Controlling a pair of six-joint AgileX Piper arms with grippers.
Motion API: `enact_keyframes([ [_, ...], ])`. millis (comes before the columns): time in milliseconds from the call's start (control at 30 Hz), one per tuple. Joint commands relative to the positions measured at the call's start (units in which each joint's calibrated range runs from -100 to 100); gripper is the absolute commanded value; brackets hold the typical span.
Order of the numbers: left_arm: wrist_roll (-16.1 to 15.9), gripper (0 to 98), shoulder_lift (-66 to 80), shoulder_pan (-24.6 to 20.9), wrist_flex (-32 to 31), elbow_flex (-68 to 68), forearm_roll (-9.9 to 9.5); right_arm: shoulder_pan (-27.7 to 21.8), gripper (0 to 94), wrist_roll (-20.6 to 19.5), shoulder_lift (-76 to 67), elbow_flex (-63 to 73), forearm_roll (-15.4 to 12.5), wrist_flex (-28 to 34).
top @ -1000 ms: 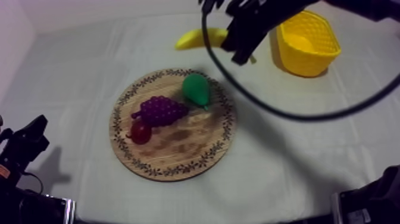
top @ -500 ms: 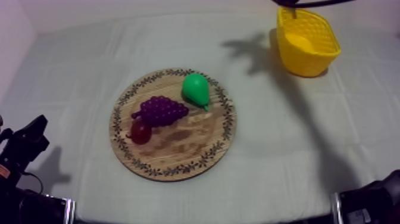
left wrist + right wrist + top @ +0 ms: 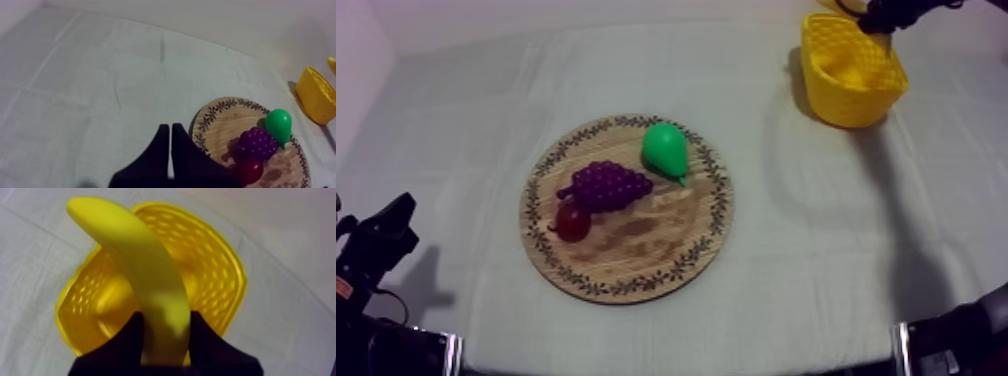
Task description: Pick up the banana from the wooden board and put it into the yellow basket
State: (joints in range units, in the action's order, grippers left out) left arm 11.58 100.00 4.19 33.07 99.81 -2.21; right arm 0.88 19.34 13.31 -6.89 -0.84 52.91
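My right gripper is shut on the yellow banana, which hangs directly over the open yellow basket. From above, the right arm reaches in over the far rim of the basket at the back right. The round wooden board in the middle carries a green pear, purple grapes and a small red fruit. My left gripper is shut on nothing, low at the left, short of the board.
Bare cloth lies between the board and the basket. The left wrist view takes in the pear, the grapes, the small red fruit and the basket beyond them.
The right arm has carried the banana from behind the board to the right, and it now hangs over the basket. The left arm and the fruit on the board have not moved.
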Motion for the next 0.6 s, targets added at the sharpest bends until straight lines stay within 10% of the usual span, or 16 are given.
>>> enact_keyframes([
  [0, 0.0, 0.1, 0.0, 0.0, 0.0, 0.0, 0.04, -0.2, 11.1, -0.1, 0.0, -4.3, 0.3, -1.7],
  [567, 0.0, 0.1, 0.0, 0.0, 0.0, 0.0, 0.04, -1.2, 18.3, -2.4, 7.8, -6.1, 1.6, -11.4],
])
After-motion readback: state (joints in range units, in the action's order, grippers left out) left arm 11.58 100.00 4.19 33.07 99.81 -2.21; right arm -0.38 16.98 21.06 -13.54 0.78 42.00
